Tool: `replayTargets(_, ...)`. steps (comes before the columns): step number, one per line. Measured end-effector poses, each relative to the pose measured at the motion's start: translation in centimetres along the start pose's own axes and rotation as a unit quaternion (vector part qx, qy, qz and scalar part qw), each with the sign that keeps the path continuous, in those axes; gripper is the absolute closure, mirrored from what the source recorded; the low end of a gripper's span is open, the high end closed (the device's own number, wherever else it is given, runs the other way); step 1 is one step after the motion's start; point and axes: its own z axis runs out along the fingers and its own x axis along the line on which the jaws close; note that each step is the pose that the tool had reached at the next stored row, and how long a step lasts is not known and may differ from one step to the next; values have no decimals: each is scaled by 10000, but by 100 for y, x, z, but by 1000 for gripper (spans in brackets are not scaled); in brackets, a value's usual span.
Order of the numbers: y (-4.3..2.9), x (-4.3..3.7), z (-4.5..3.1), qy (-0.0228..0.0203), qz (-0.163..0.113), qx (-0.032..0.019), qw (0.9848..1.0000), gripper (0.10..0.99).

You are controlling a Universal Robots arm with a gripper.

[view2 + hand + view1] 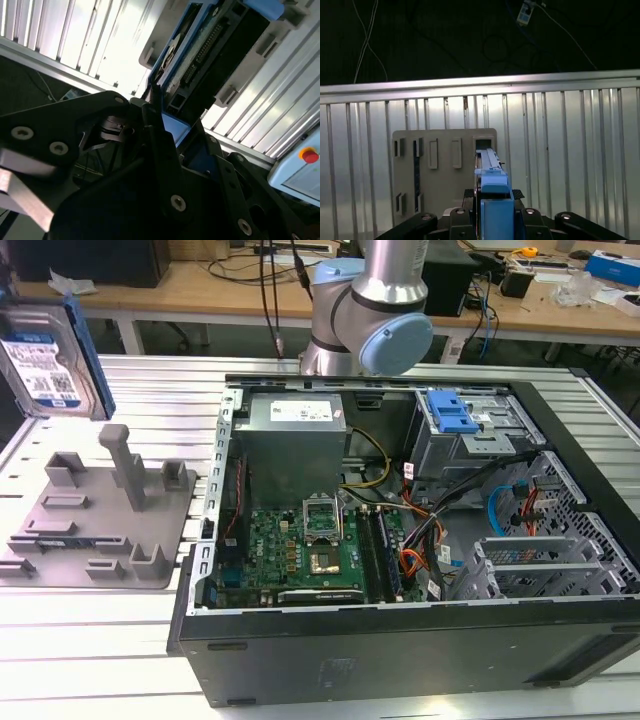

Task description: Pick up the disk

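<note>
On the ribbed metal table (120, 640) sits an open computer case (400, 540), with a grey tray (100, 510) beside it. Above the tray, the disk (45, 360) hangs upright, clamped in the gripper (492, 205).

Ribbed metal worktop (120, 380). A grey fixture tray (95, 520) lies on it, toward the exterior view's left. An open computer case (420, 540) stands beside the tray.

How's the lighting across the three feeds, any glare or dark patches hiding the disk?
Exterior view: even light, disk label readable at the exterior view's left edge. Second wrist view: table slats blown out by glare, gripper body in deep shadow. First wrist view: dark background, slats bright, tray plain.
</note>
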Motion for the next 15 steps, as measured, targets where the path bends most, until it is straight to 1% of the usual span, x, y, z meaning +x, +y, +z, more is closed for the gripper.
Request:
replayTargets(7, -5, 0, -382, 0, 0, 0, 10000, 718)
replayTargets(9, -7, 0, -473, 0, 0, 0, 10000, 718)
replayTargets(15, -7, 0, -480, 0, 0, 0, 10000, 718)
